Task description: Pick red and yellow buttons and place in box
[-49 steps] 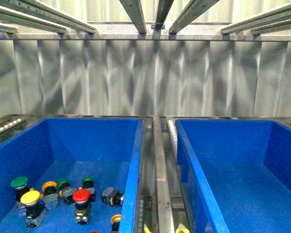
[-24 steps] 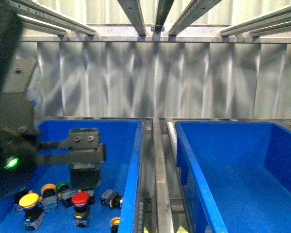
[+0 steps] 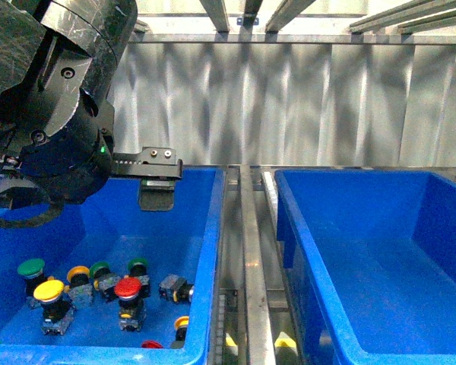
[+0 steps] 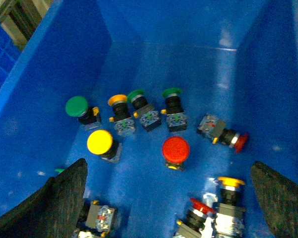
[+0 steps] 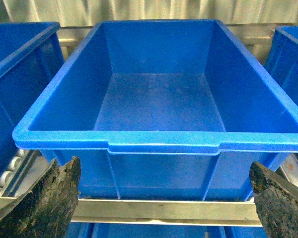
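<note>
Since the two blue plastic bins dwarf everything else, we start there: the source bin [image 3: 197, 251], deep and smooth-walled, and the box [image 5: 164, 140], just beside the source bin across a metal rail [image 3: 247, 251], thick-rimmed and with nothing in it. Our left arm [image 3: 61, 114], a bulky black casing, hangs over the source bin. The left gripper [image 4: 168, 163] looks down into it, its textured black fingers [image 4: 59, 198] spread wide and holding nothing. The right gripper [image 5: 164, 161], outside the source bin and facing the box's rim, is likewise gaping and unladen. All the red and yellow buttons [image 4: 176, 149] lie on the source bin's floor, mixed with green-capped buttons [image 4: 76, 106]; several stand upright, and one red one lies on its side. We judge them light, rigid and hard. Their glossy domed caps could slip between pads, so the squarish black-grey switch body beneath the cap looks the surer place to pinch.
</note>
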{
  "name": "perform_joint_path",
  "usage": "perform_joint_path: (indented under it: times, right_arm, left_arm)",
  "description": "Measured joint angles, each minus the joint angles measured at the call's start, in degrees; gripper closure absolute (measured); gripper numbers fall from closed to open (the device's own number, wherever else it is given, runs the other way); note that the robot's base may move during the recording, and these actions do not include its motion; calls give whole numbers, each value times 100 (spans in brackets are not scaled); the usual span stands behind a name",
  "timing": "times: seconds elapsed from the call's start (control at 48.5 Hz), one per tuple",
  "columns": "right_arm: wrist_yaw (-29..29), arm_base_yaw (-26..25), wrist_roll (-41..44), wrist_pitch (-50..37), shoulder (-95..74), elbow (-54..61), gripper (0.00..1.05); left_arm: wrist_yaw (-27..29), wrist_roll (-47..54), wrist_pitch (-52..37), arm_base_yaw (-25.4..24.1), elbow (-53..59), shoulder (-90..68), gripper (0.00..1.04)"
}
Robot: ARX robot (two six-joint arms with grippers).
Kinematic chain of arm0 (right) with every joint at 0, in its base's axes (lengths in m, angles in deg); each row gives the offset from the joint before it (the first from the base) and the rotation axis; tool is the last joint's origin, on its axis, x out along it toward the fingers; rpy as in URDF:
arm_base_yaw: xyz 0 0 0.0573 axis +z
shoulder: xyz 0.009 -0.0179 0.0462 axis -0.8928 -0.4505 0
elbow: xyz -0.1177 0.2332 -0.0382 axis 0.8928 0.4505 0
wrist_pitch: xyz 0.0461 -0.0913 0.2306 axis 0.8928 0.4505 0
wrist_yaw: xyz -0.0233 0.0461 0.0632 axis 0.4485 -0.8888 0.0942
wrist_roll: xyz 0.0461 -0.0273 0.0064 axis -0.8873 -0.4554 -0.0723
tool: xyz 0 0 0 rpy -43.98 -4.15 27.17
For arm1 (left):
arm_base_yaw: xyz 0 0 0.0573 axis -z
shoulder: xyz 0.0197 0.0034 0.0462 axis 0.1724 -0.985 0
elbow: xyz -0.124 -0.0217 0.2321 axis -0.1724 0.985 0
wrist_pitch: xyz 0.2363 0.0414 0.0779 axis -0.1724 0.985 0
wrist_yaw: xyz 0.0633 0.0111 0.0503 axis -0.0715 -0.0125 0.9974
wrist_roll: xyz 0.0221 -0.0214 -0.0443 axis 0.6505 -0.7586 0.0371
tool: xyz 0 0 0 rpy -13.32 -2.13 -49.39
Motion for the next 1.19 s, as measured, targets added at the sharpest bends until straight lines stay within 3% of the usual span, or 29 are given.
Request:
perform_joint_path:
  times: [0.185,0.536,0.886,1.195]
  right_arm:
    - [-2,0,0,0,0,-2,6]
    - [0,0,0,0,0,-2,6]
    - [0,0,0,0,0,0,6]
    - [-2,0,0,0,0,-2,6]
  left_arm:
    - [-72,-15,577,-245,-326,-348,8]
    - [-164,118,876,-610,-741,-1226,8]
    - [-374,199,1126,-527,-1926,-2356,8]
    - [-402,155,1193,-518,-2249,-2822,8]
